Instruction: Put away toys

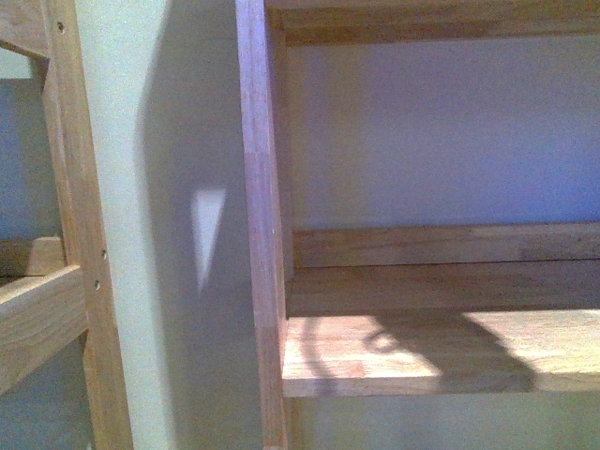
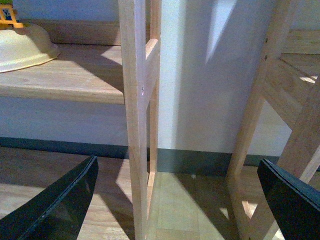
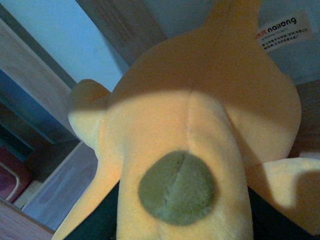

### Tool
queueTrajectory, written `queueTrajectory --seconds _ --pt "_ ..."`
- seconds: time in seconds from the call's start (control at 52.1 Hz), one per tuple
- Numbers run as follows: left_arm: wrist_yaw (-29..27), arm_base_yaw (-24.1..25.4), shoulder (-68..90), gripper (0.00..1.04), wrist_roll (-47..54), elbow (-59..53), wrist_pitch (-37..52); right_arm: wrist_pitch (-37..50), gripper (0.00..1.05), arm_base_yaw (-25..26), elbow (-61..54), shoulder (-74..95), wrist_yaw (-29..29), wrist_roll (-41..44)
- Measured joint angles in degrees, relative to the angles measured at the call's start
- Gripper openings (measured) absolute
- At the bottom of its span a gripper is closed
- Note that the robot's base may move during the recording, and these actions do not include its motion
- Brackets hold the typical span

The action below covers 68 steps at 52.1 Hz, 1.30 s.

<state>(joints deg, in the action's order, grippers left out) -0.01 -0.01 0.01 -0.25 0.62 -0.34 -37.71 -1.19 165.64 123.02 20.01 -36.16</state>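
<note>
The right claw [image 3: 185,227] grips the orange-yellow plush toy [image 3: 200,115], seemingly for shelving on the wooden shelf [image 1: 441,352]; the left claw [image 2: 177,200] gapes wide, empty.

One plush toy [image 3: 200,135] fills the right wrist view; it carries one dark round patch [image 3: 177,187] at lower centre and one white tag [image 3: 283,31] at the upper right of the frame. One reddish object [image 3: 11,175] sits at the left edge, too cut off to identify. In the front view, one shelf board [image 1: 441,352] lies at lower right, with two upright posts: one [image 1: 262,225] at centre, one [image 1: 82,225] at left. In the left wrist view, one cream bowl [image 2: 25,47] sits at upper left, one small yellow object [image 2: 9,16] is above it, and two dark fingers appear, one [image 2: 60,205] at lower left, one [image 2: 292,200] at lower right.
</note>
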Motion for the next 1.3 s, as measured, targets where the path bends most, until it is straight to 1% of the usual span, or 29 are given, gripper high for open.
queueTrajectory --seconds 0.058,0.077,0.134,0.288,0.403,0.576,0.806,1.036,1.228,1.305 --pt "0.0 0.0 0.0 0.99 0.0 0.0 0.0 0.7 0.53 0.5 -0.7 -0.3 0.4 0.0" --pt "0.0 0.0 0.0 0.99 0.0 0.0 0.0 1.8 0.58 0.7 -2.2 -0.9 0.5 0.0" --pt "0.0 0.0 0.0 0.99 0.0 0.0 0.0 3.7 0.68 1.2 -5.6 -2.4 0.6 0.0" --pt "0.0 0.0 0.0 0.99 0.0 0.0 0.0 7.5 0.87 1.6 -12.0 -5.6 0.3 0.2" --pt "0.0 0.0 0.0 0.99 0.0 0.0 0.0 10.3 1.04 1.6 -16.8 -8.2 -1.0 1.7" --pt "0.0 0.0 0.0 0.99 0.0 0.0 0.0 14.2 1.04 1.1 -24.1 -13.1 -5.7 7.2" --pt "0.0 0.0 0.0 0.99 0.0 0.0 0.0 18.9 1.04 1.7 -31.8 -18.7 -7.9 9.2" --pt "0.0 0.0 0.0 0.99 0.0 0.0 0.0 29.1 1.04 2.6 -49.0 -31.2 -8.5 11.1" --pt "0.0 0.0 0.0 0.99 0.0 0.0 0.0 36.7 1.04 1.9 -64.9 -43.2 -7.8 13.7" --pt "0.0 0.0 0.0 0.99 0.0 0.0 0.0 39.0 1.04 1.3 -72.4 -48.6 -8.9 15.9"
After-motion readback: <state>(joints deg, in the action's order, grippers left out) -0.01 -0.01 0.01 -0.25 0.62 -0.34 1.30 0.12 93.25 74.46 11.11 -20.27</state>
